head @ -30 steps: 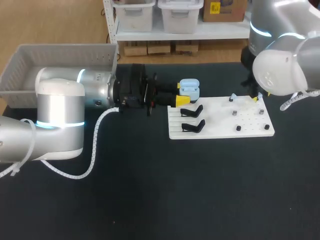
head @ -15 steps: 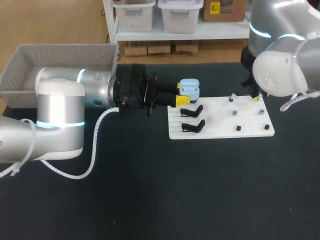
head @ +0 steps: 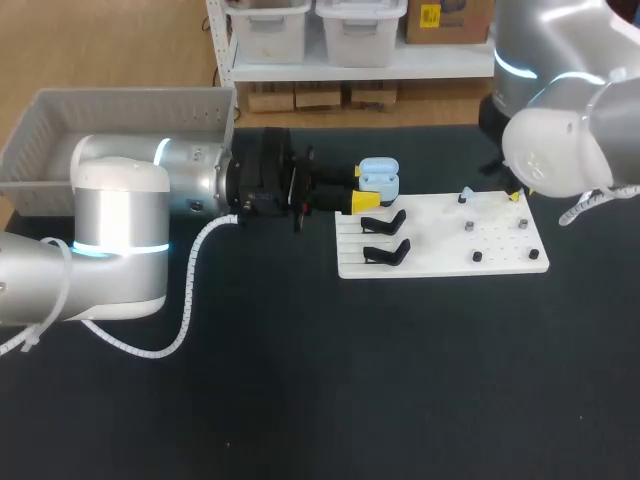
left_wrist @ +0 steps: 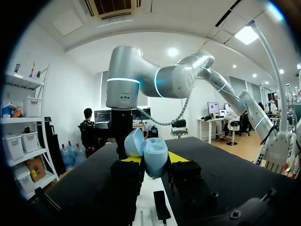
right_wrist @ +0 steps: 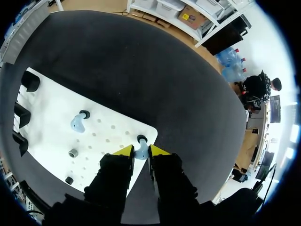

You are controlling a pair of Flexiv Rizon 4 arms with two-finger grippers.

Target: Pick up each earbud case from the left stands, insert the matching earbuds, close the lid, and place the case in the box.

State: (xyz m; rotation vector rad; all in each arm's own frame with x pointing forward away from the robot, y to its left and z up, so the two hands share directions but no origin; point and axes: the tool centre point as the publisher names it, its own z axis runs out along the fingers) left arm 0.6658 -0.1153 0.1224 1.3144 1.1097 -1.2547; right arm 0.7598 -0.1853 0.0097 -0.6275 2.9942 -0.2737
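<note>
My left gripper [head: 363,187] is shut on a light blue earbud case [head: 379,177], held just above the white board's [head: 440,262] back left corner. In the left wrist view the case [left_wrist: 155,156] sits between the yellow tips with its lid [left_wrist: 134,142] swung open. My right gripper [head: 514,196] is down at the board's back right corner. In the right wrist view its fingers [right_wrist: 123,151] press both sides of a light blue earbud [right_wrist: 140,150] standing on a black peg. A second light blue earbud [right_wrist: 77,124] rests on another peg further along the board.
Three empty black case stands [head: 385,222] [head: 386,252] sit on the board's left part, with small black pegs [head: 477,257] on its right part. A grey basket [head: 120,108] stands at the table's back left, behind my left arm.
My right gripper's fingers have drawn together around the earbud on its peg, and the right arm has shifted slightly. The left arm and the case have stayed still.
</note>
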